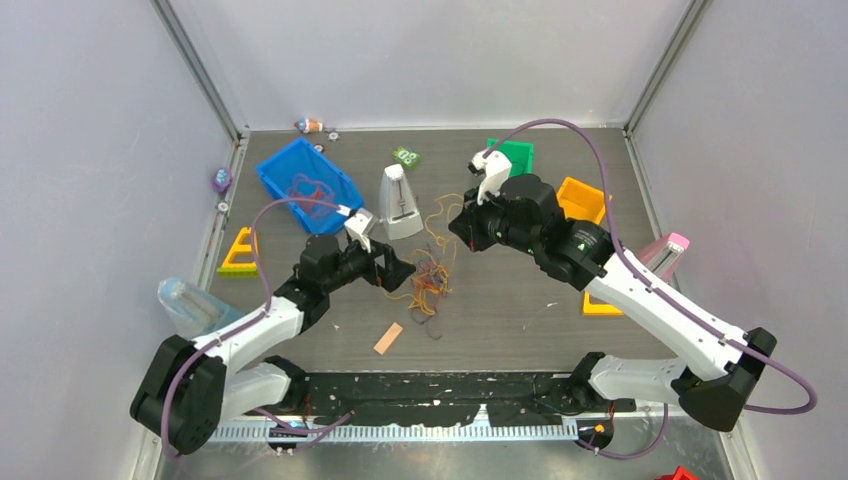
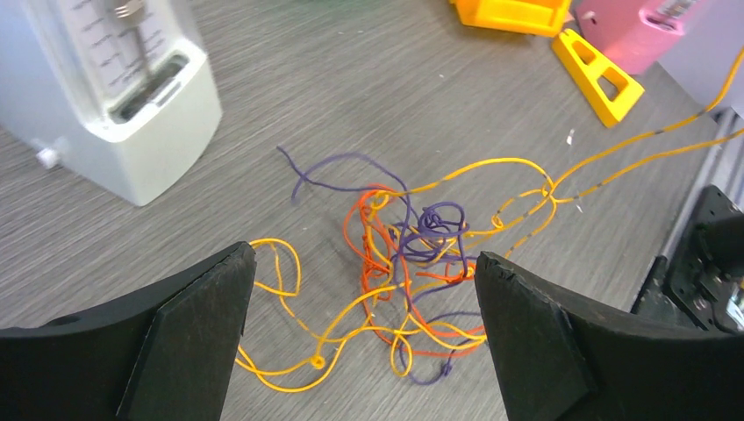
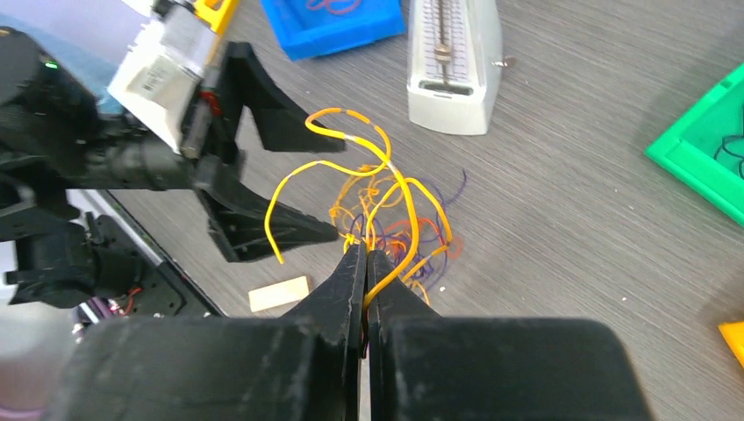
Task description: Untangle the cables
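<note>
Pinching a yellow cable [image 3: 386, 167] in my clamped right end effector [image 3: 366, 253], left end effector [image 2: 364, 256] spread wide above the cables [image 2: 412, 254]; the blue bin [image 1: 284, 196] holds a red cable [image 1: 312, 190], the green bin [image 3: 693, 160] a dark strand [image 3: 730, 145].

Right tool [image 3: 367, 263] has its fingers pinched tight together on a yellow cable [image 3: 333, 111], which loops up off the counter [image 3: 570, 210]. The rest of the cables [image 3: 404, 230] sit in an orange, yellow and purple knot just past the tips. Left tool [image 3: 338, 184] is spread wide right beside that knot, with a white metronome [image 3: 452, 70] standing behind it.
</note>
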